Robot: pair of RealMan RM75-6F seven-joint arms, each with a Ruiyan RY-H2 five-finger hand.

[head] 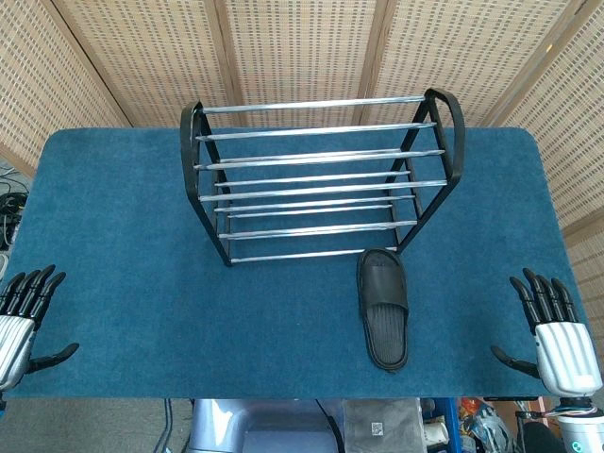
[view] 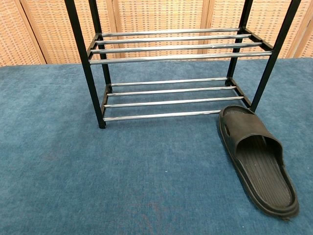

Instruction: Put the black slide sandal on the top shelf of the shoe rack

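Near the table's front edge, right of centre, the black slide sandal (head: 382, 308) lies just before the shoe rack (head: 321, 179). It looks light, rubbery and flexible; I'd grip across its strap. My right robot hand (head: 557, 335) and left robot hand (head: 24, 316) rest spread, holding nothing.

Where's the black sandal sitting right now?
The black slide sandal lies flat on the blue table, just in front of the shoe rack by its right front leg, nearer the right hand.

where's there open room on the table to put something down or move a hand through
Bare blue cloth lies left of the shoe rack, and more runs between the left hand and the black slide sandal. Another patch separates the sandal from the right hand. It is tightest by the rack's front right leg, where the sandal's toe sits.
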